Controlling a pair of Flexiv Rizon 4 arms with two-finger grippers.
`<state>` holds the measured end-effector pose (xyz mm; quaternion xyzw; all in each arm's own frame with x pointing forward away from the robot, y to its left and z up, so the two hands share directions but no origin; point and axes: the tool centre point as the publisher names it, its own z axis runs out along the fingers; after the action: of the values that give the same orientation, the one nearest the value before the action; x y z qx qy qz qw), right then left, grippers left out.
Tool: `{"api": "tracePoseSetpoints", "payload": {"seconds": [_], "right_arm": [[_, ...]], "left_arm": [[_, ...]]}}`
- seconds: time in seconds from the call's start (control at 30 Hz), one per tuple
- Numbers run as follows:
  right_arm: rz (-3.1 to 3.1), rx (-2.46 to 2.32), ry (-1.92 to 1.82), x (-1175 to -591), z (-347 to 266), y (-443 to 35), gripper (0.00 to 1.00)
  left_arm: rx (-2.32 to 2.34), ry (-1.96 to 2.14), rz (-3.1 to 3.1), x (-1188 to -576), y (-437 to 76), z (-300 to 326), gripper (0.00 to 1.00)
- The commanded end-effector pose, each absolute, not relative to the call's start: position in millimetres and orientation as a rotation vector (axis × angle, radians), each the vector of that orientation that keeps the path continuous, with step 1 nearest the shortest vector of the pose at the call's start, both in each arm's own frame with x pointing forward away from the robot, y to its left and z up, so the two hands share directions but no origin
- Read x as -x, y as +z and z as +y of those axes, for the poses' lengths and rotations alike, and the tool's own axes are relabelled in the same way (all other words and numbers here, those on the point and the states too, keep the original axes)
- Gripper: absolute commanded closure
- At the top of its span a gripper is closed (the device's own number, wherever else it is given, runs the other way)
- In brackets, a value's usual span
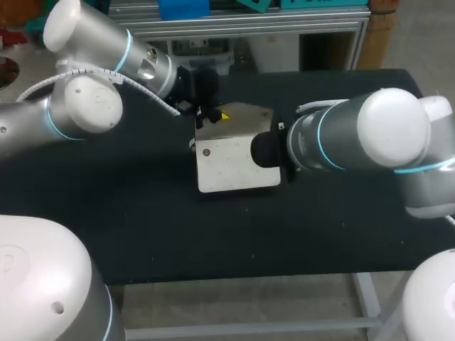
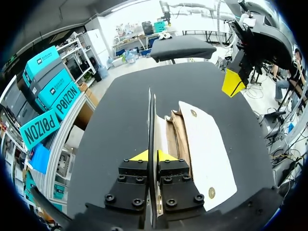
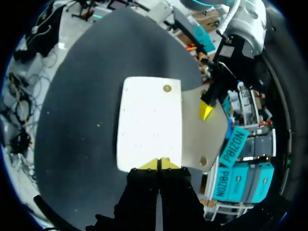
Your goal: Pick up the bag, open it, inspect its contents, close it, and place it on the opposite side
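A cream bag (image 1: 234,167) is held up over the middle of the black table, its white flap (image 3: 151,120) spread flat with a brass snap near one corner. My left gripper (image 2: 153,156) is shut on a thin panel of the bag (image 2: 207,144), which shows edge-on between its fingers; brown lining (image 2: 175,134) shows beside it. In the head view that left gripper (image 1: 217,114) sits at the bag's far edge. My right gripper (image 3: 158,163) is shut, its tips over the flap's near edge with nothing between them. In the head view it is hidden under its wrist (image 1: 274,150).
The black table (image 1: 142,227) carries nothing. Its front edge runs close to me, and a metal frame stands behind its far edge. From the left wrist, my right gripper's yellow fingertip (image 2: 233,83) hangs past the flap.
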<state>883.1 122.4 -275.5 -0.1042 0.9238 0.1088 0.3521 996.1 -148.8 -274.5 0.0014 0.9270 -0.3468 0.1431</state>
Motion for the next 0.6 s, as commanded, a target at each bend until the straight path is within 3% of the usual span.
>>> {"api": "tracePoseSetpoints", "payload": {"seconds": [0.03, 0.6], "right_arm": [[2.382, 0.273, 0.291, -886, 123, -290, 1.0], [2.325, 0.219, 0.233, -878, 120, -328, 1.0]], "left_arm": [[-0.006, -0.971, 2.64, -1001, -294, -158, 1.0], [0.033, -0.948, 2.75, -1009, -338, -152, 1.0]]}}
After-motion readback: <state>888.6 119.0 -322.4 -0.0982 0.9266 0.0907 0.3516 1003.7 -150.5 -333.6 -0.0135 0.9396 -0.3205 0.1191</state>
